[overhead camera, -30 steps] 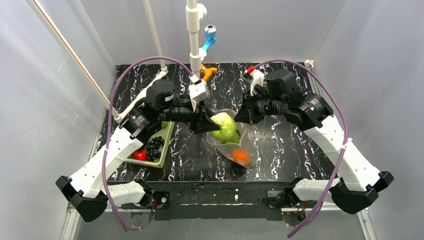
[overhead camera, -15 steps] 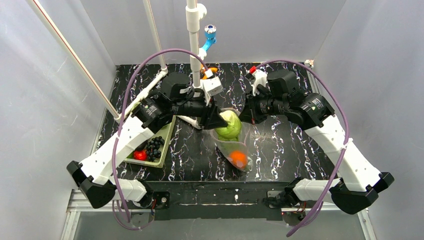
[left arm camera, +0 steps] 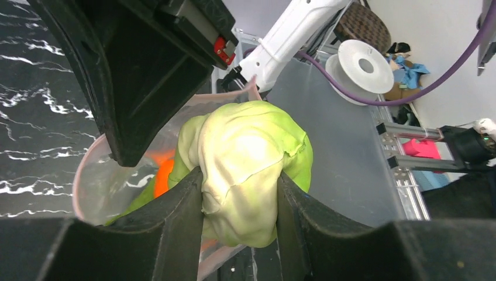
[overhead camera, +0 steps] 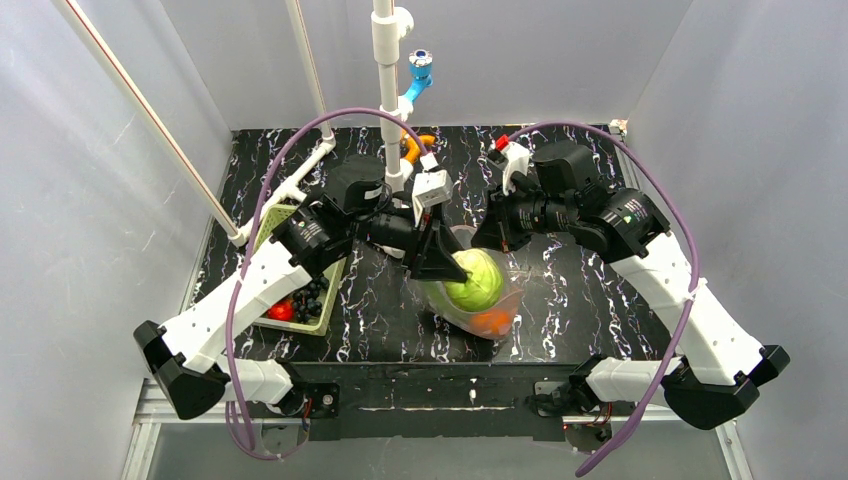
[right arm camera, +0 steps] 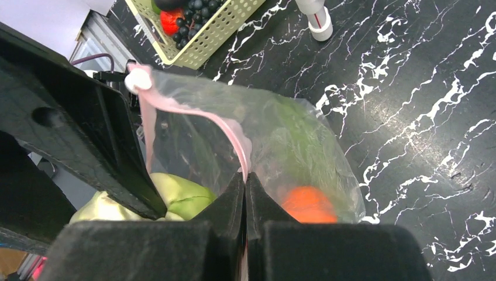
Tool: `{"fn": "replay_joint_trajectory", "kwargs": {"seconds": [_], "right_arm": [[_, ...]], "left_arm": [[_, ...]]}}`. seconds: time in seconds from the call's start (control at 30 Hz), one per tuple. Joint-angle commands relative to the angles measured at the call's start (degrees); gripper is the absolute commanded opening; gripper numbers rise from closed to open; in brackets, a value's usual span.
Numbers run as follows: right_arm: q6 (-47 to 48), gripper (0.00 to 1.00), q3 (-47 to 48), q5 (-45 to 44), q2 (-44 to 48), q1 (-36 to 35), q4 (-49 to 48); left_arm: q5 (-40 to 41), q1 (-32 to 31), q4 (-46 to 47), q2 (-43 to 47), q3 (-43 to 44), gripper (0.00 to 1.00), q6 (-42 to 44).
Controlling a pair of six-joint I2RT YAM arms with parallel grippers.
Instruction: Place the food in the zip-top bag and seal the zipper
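Note:
My left gripper [overhead camera: 452, 268] [left arm camera: 240, 196] is shut on a pale green leafy food [overhead camera: 475, 281] [left arm camera: 245, 152], held at the mouth of the clear zip-top bag [overhead camera: 500, 300] [right arm camera: 304, 134]. An orange ball [overhead camera: 491, 322] [right arm camera: 307, 205] lies inside the bag with some darker green food beside it. My right gripper [overhead camera: 487, 238] [right arm camera: 245, 178] is shut on the pink zipper [right arm camera: 196, 114] and holds that edge of the bag up off the table. The bag's pink rim [left arm camera: 88, 170] curves round under the green food.
A pale green slatted basket [overhead camera: 335, 290] [right arm camera: 225, 32] at the left holds dark grapes [overhead camera: 310, 290] and a red piece [overhead camera: 280, 311]. A white pole [overhead camera: 386, 60] stands at the back middle, with an orange item [overhead camera: 424, 141] near its foot.
My left gripper has carried the green food rightward and nearer, down into the bag's mouth. The bag has bunched up under it. My right gripper has stayed shut on the zipper.

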State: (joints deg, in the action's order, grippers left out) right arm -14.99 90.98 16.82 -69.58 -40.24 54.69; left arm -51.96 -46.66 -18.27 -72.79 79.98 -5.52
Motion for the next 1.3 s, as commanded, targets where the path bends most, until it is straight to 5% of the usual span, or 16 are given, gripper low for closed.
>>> {"fn": "replay_joint_trajectory", "kwargs": {"seconds": [0.0,0.13,0.5,0.6,0.87,1.27], "right_arm": [[1.1,0.01,1.4,3.4,0.8,-0.1,-4.4],[1.7,0.01,1.8,5.2,0.9,-0.1,-4.2],[1.9,0.01,1.1,6.3,0.9,-0.1,-4.5],[1.5,0.01,1.0,6.7,0.7,-0.1,-4.9],[1.3,0.01,0.8,6.7,0.5,-0.1,-5.1],[0.9,0.01,-0.7,5.5,1.0,-0.1,-5.9]], "left_arm": [[6.0,-0.3,-6.0,2.4,3.0,0.38,6.8],[11.8,-0.4,-13.3,-0.1,4.9,0.38,11.8],[33.9,-0.4,-13.6,3.6,2.4,0.40,13.9],[34.9,-0.4,-13.9,3.1,2.9,0.51,12.7],[35.1,-0.4,-14.1,2.7,4.3,0.97,8.0],[40.1,-0.4,-10.7,12.4,6.2,0.98,-5.0]]}}
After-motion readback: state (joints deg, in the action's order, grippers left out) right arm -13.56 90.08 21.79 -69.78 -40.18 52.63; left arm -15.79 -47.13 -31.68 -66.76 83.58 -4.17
